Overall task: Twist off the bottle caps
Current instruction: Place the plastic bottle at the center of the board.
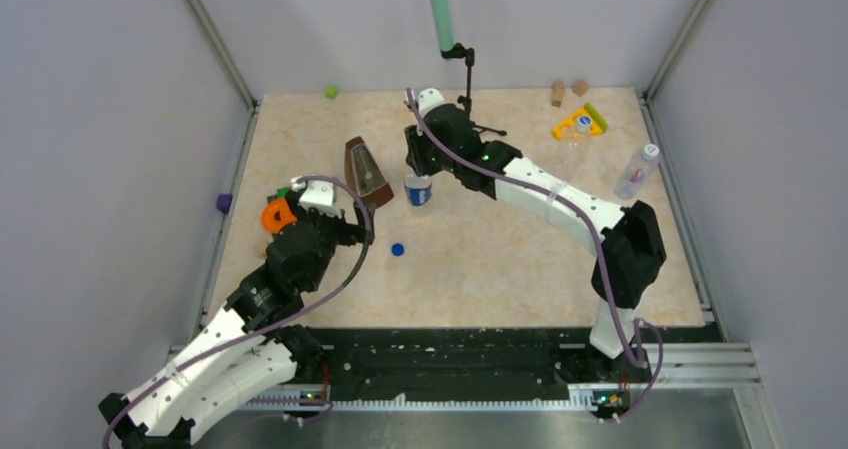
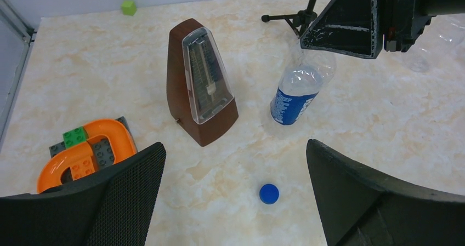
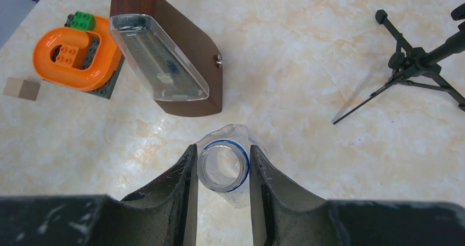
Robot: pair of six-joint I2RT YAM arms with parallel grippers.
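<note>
Colours standing out on a cream, marble-veined desk
The loose cap is showing dark blue. The clear bottle is wearing a blue-and-white label, and the metronome is showing a brown casing. The curved brick piece is glowing orange beside green and grey bricks. The left end effector and right end effector are showing black.

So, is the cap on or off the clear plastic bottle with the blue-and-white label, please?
Off: that bottle has an open neck between the right jaws; a dark blue round cap lies on the table.
</note>
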